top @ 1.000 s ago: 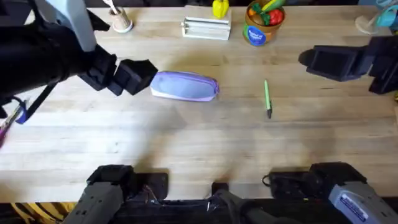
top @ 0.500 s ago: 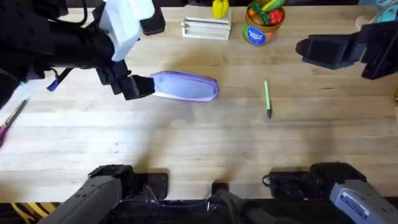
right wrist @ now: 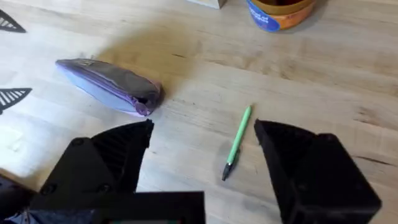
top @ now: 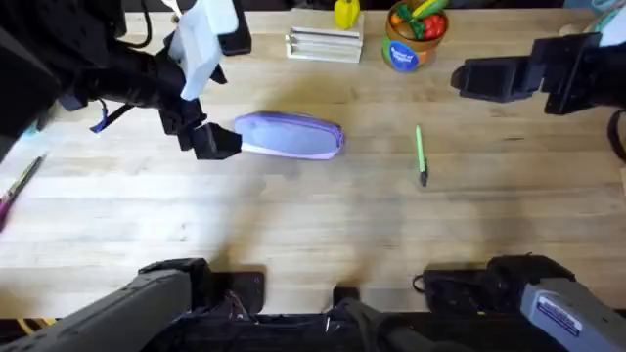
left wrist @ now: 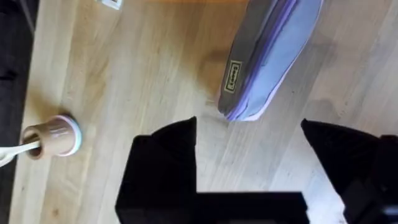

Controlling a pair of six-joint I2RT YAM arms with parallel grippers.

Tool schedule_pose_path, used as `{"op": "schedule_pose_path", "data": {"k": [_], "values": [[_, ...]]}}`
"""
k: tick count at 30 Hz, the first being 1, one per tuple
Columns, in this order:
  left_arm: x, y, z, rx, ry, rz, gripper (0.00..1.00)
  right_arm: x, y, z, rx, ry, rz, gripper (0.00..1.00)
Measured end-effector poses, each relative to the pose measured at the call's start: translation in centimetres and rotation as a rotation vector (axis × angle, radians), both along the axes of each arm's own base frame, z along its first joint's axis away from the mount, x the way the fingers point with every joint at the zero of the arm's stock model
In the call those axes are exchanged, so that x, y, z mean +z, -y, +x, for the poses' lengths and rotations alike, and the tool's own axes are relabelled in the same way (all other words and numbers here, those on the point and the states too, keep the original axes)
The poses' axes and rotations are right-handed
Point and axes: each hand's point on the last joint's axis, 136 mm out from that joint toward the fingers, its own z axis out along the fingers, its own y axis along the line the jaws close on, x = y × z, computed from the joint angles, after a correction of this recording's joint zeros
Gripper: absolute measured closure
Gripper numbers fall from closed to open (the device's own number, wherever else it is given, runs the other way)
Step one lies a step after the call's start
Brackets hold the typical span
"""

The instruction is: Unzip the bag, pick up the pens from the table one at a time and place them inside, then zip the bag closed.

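Note:
The lavender bag (top: 290,135) lies zipped on the table (top: 313,225), left of centre. My left gripper (top: 217,143) hovers at the bag's left end, open, with the bag's tip (left wrist: 249,106) just beyond its fingertips. A slim green pen (top: 421,154) with a dark tip lies to the right of the bag, apart from it. Raised at the far right, my right gripper (top: 469,78) is open and holds nothing; below it, the right wrist view takes in the pen (right wrist: 237,141) and the bag (right wrist: 109,85).
Along the back edge stand a small cup with a stick (top: 190,37), a clear box (top: 325,44), a yellow object (top: 346,13) and a tub of toy vegetables (top: 411,37). A pink-handled tool (top: 18,186) lies at the left edge.
My left gripper has swung in and lowered to the bag's left end. The right gripper has drifted left and toward the back of the table. Bag and pen have not moved.

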Motion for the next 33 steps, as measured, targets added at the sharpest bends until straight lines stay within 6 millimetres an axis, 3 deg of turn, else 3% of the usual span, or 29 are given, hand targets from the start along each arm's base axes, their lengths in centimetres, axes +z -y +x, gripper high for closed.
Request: {"op": "schedule_pose_path", "data": {"k": [8,19,33], "values": [[-3.4,-1.3,0.9,-0.093,-0.073,-0.105,0.009,0.0,0.0,0.0,0.001,0.000,0.000,0.005],[-7.2,0.3,1.9,-0.243,-0.113,-0.335,0.008,0.1,0.0,0.0,-0.015,-0.006,0.020,0.005],[-7.3,0.8,2.1,-0.262,-0.104,-0.380,0.010,0.1,0.0,0.1,-0.018,-0.006,0.023,0.005]]}}
